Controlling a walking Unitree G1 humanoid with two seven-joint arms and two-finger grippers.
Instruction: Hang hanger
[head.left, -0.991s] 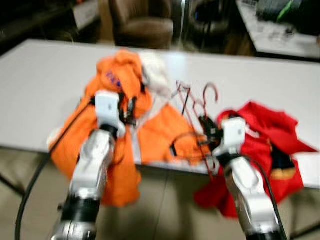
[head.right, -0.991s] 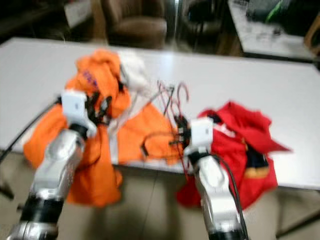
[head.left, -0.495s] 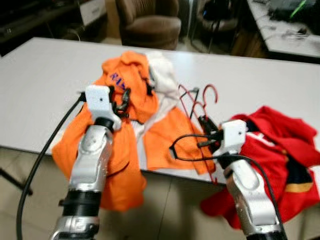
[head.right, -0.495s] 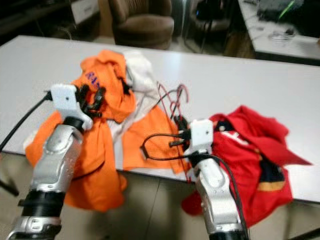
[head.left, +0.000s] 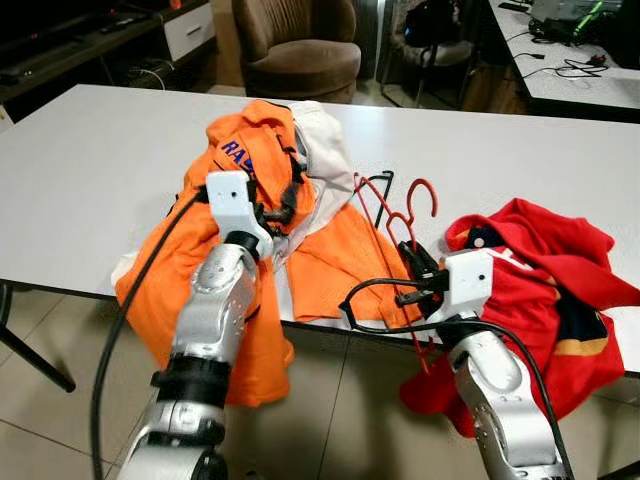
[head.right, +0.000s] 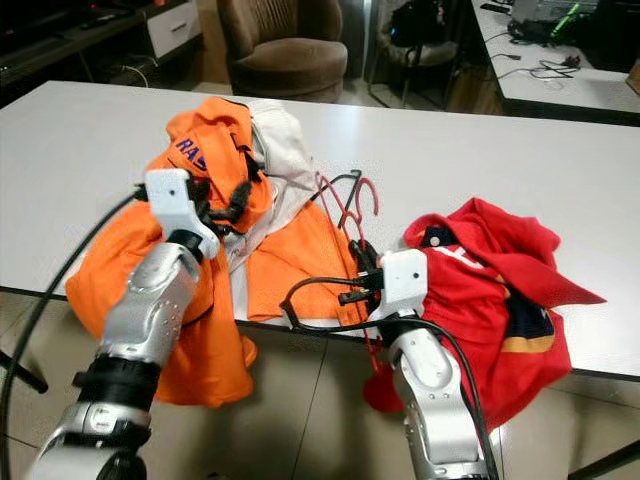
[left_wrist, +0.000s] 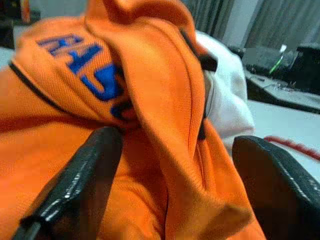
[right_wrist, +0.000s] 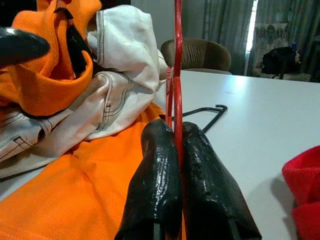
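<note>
black fingers (right_wrist: 160, 185) of the right gripper (head.left: 418, 262) pressed together on a thin red wire hanger (head.left: 408, 222), the wire running straight up between the two pads in the right wrist view. hanger is red, slim, coated wire with a curved hook (head.left: 424, 190) at the top; hook end is up in the air above the white table (head.left: 90, 170), lower part drops past the table's near edge under the gripper. more red wire sits bunched just beside it, can't tell how many hangers. a black wire hanger (head.left: 378, 186) lies flat on the table just behind the red one.

left gripper (head.left: 278, 198) has its fingers (left_wrist: 85, 180) spread wide, a fold of the orange jersey (head.left: 250, 160) between them, not pinched. jersey has blue lettering and dark trim, heaped with a white garment (head.left: 325, 150) at the table's middle, orange cloth hanging over the near edge. red garment (head.left: 540, 280) with dark and yellow trim lies crumpled to the right of the right gripper, partly hanging off the edge. brown armchair (head.left: 295, 45) beyond the table; a second table (head.left: 560, 85) with cables far right.
</note>
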